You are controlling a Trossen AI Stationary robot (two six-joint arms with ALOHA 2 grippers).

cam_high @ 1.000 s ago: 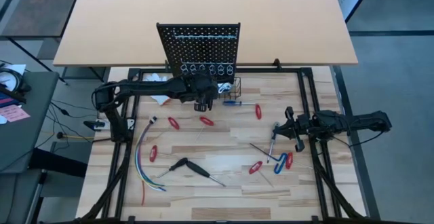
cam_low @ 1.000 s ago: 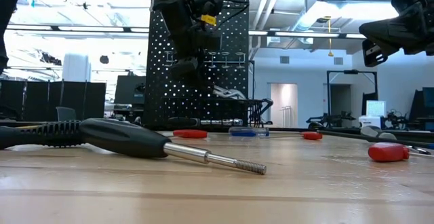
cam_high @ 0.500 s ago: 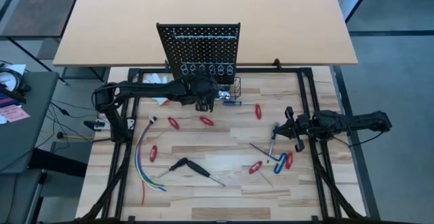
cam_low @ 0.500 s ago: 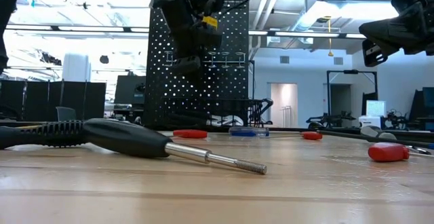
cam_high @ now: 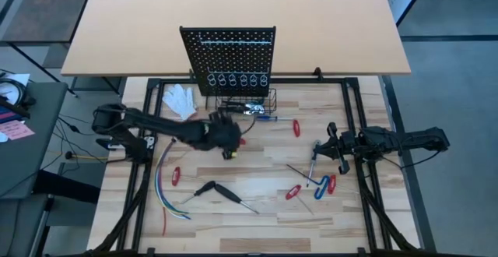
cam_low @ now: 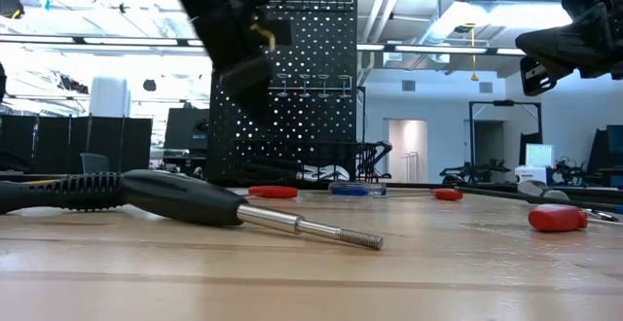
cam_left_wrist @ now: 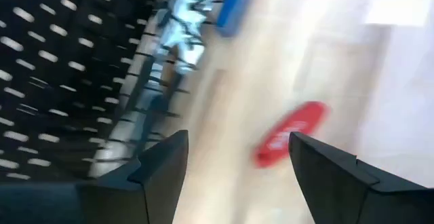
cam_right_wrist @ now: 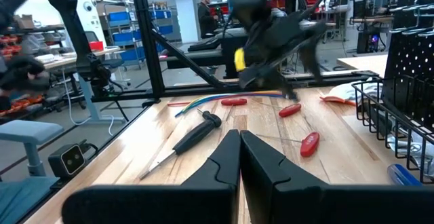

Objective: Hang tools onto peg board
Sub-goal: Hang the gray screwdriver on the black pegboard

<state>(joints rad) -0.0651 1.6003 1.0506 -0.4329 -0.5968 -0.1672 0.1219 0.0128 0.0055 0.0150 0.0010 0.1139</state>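
The black peg board (cam_high: 228,54) stands at the table's far side, with a row of metal rings and a wire basket (cam_high: 250,101) at its foot. Tools lie flat on the table: a red-handled one (cam_left_wrist: 290,134) just ahead of my left gripper, a blue screwdriver (cam_high: 264,117), a black-handled screwdriver (cam_high: 215,188), and red and blue handles (cam_high: 320,187) at the near right. My left gripper (cam_left_wrist: 237,163) hovers open above the table, in front of the basket, touching nothing. My right gripper (cam_right_wrist: 239,149) waits shut at the table's right (cam_high: 331,144).
A white glove (cam_high: 179,97) lies at the far left beside the peg board. A bundle of coloured wires (cam_high: 159,187) lies along the left side. More red handles (cam_high: 177,175) (cam_high: 296,127) are scattered about. Bare wood shows along the near edge.
My left gripper has drawn away from the peg board and basket toward the table's near edge and a little to the left. It has sunk lower and rolled about its own axis, and most of this move came in the last half second. The tools on the table have not shifted.
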